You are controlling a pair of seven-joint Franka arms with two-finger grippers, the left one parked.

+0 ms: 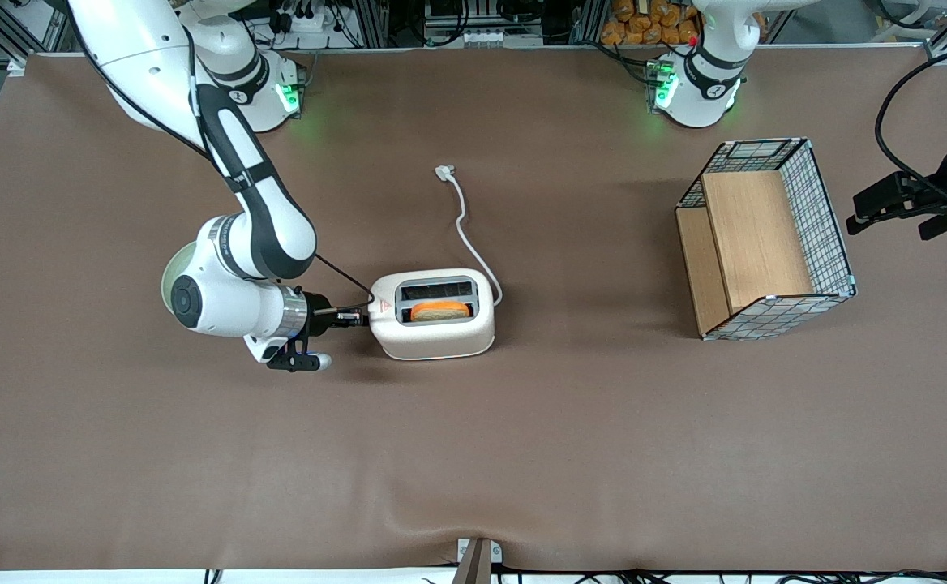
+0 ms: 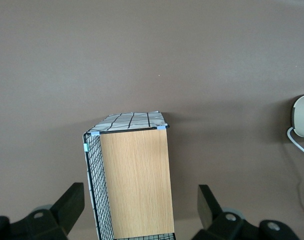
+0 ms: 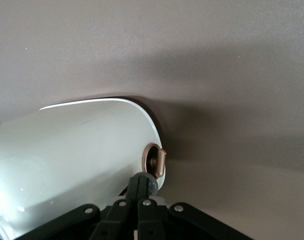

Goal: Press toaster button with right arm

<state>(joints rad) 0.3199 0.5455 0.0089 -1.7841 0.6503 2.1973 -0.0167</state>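
A wire-mesh basket (image 2: pixel 99 190) with a wooden panel (image 2: pixel 136 182) stands on the brown surface (image 2: pixel 142 60). At about three o'clock from it, a rounded corner of the white toaster (image 2: pixel 302 116) shows, its white cord (image 2: pixel 300 147) trailing below.

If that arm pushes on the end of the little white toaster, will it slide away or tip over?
Probably slide, not tip: the toaster is squat and sits flat on the smooth brown table. It looks like light plastic. The gripper, fingers shut, meets its narrow end low down by the toaster button. The loose cord would hardly hold it.
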